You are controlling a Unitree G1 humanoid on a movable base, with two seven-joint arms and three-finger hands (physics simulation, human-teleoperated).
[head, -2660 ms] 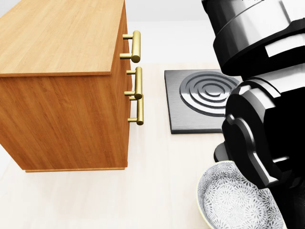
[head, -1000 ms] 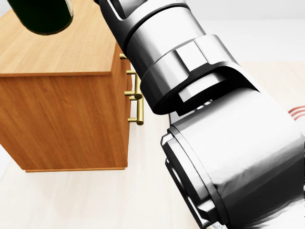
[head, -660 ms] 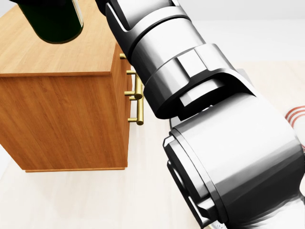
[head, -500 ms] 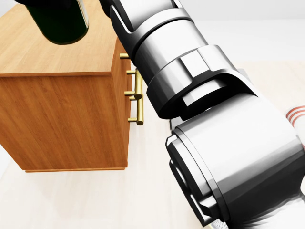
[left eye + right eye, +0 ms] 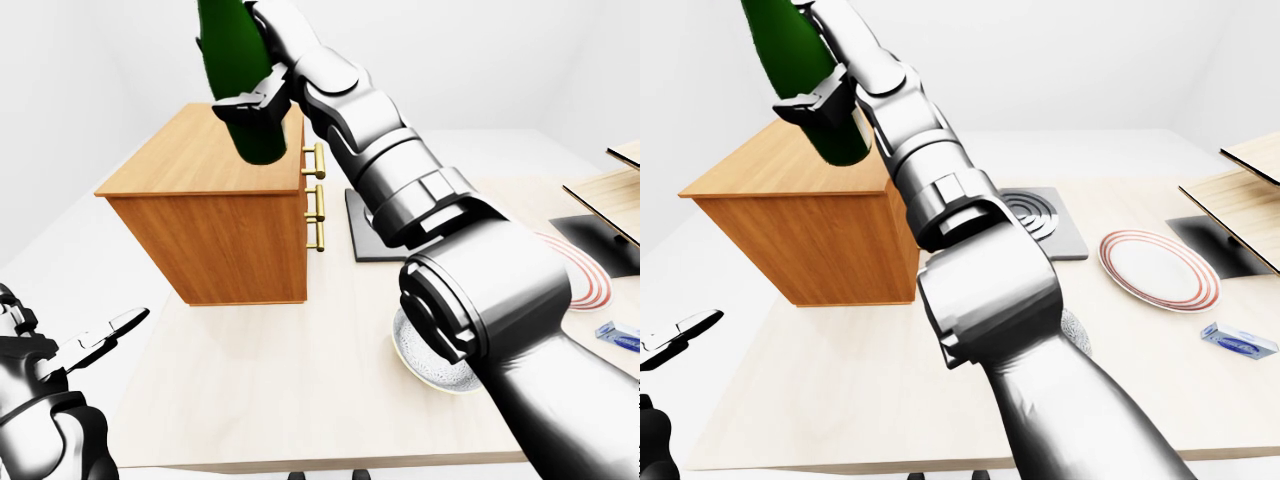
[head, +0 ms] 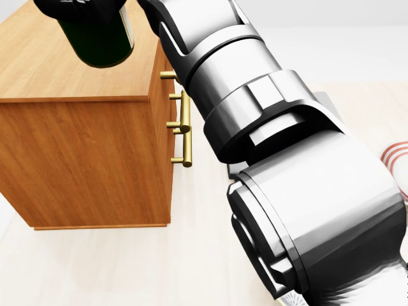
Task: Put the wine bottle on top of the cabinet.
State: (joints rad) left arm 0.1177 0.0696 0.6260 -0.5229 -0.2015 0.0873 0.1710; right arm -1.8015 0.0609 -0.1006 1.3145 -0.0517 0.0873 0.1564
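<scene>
A dark green wine bottle (image 5: 238,70) hangs tilted in the air above the wooden cabinet (image 5: 215,235), its base over the right part of the cabinet's top (image 6: 70,70). My right hand (image 5: 252,103) is shut on the bottle's lower body, and the arm reaches up across the views. The bottle's neck is cut off at the top of the picture. The bottle's base also shows in the head view (image 6: 99,38). My left hand (image 5: 105,335) is open and empty at the bottom left, apart from the cabinet.
The cabinet has brass handles (image 6: 185,127) on its right face. On the table stand a square burner plate (image 5: 1045,222), a red-ringed plate (image 5: 1160,270), a patterned bowl (image 5: 425,365) and a small blue box (image 5: 1238,341). Wooden shelves (image 5: 1250,190) stand at the right.
The right arm has swung left from the right and brought the bottle in over the cabinet. In the last second the bottle's base moved right and down in the head view.
</scene>
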